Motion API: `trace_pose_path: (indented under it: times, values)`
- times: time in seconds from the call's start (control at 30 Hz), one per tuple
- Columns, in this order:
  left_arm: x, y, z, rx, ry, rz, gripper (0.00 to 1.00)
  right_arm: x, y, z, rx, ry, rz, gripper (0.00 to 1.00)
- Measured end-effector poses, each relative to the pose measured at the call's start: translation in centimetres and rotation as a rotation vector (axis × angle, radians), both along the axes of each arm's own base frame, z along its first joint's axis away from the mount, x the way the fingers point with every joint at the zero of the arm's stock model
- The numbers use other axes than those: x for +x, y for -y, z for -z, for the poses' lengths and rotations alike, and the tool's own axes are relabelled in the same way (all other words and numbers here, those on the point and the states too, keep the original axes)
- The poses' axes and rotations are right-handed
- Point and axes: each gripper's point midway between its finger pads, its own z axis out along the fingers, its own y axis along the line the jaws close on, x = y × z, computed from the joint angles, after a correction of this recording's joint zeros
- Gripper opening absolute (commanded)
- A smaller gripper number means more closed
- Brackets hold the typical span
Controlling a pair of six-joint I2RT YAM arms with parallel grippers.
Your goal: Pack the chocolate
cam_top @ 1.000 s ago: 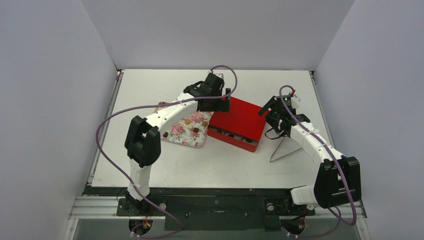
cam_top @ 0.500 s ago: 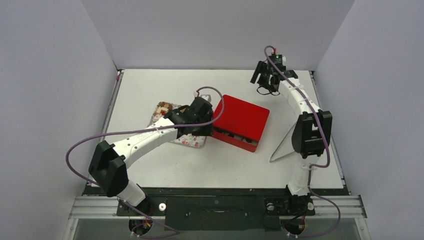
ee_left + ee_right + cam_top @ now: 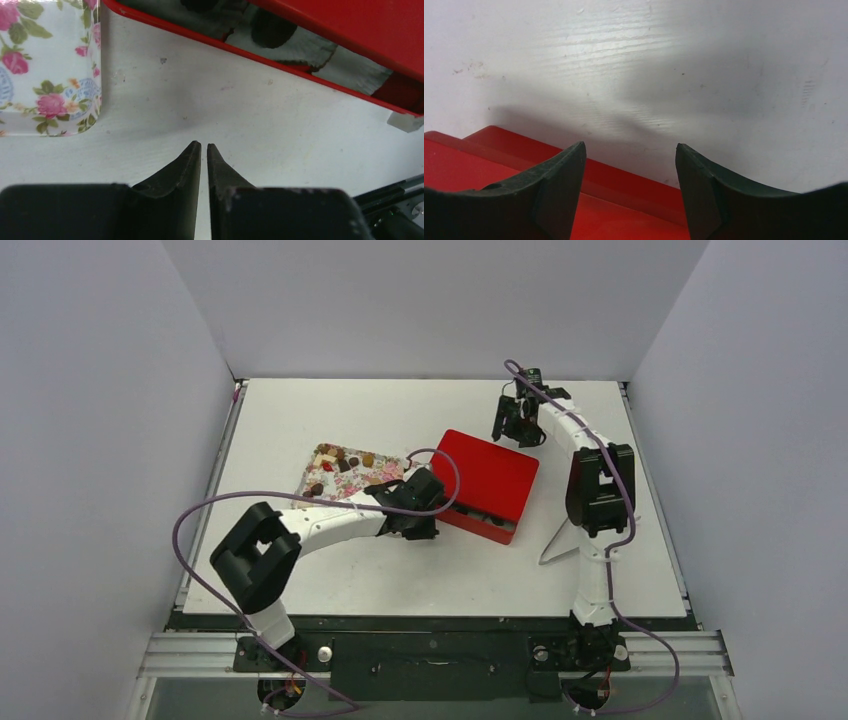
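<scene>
Several chocolates lie scattered on the floral tray left of the red box, too squat for any long axis. Left wrist: left gripper pinched on nothing, low between tray and box. Right wrist: right gripper spread, empty, at the far edge of the lid, seemingly to shift it

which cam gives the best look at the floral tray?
Top external: part of the floral tray shows, with chocolates on it. Left wrist catches only one corner of it, no candy visible. Right wrist misses it entirely.
</scene>
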Motion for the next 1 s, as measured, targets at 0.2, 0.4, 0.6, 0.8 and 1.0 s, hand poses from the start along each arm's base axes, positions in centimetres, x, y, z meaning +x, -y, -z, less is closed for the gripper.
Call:
trace_pose_path:
  times: [0.2, 0.4, 0.6, 0.8, 1.0]
  values:
    - [0.7, 0.6, 3.2, 0.031, -0.042, -0.048, 0.07, -0.7, -1.4, 0.4, 0.014, -0.018, -0.044, 0.62]
    - [2.0, 1.7, 3.8, 0.03, -0.033, -0.077, 0.13, -1.7, -1.8, 1.4, 0.028, -0.049, -0.065, 0.61]
    - [3.3, 2.4, 4.3, 0.041, -0.041, -0.09, 0.13, -2.7, -1.3, 2.4, 0.028, -0.057, -0.051, 0.61]
    - [5.7, 2.5, 4.3, 0.047, -0.043, -0.117, 0.13, -3.4, -0.3, -0.5, 0.044, 0.041, -0.007, 0.61]
    - [9.1, 2.3, 4.1, 0.037, -0.018, -0.149, 0.12, -6.5, -0.3, -1.0, 0.068, 0.057, 0.009, 0.61]
